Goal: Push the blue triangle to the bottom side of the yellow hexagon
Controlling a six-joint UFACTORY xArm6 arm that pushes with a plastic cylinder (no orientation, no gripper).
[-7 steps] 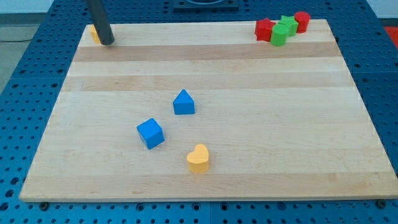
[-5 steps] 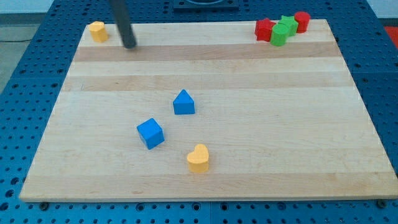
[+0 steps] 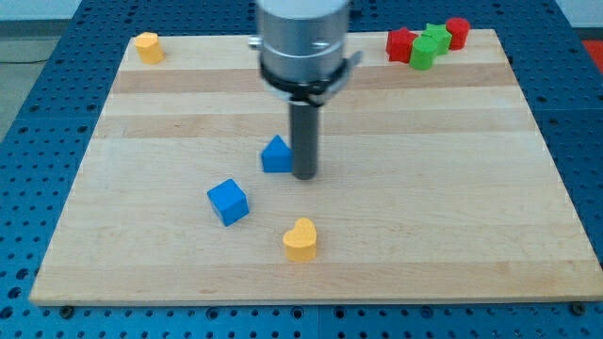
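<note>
Blue triangle (image 3: 276, 155), mid-board, apex pointing to the far edge; no clear long axis.
Solid blue, its right edge hidden by my tip (image 3: 304, 175), just beside it. No jaws: bare rod. Yellow hexagon (image 3: 146, 45) far left corner; blue cube (image 3: 228, 201) nearer, left.

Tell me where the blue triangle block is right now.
The blue triangle block sits near the wooden board's middle, my tip right beside it on the view's right, blue cube below-left.
</note>
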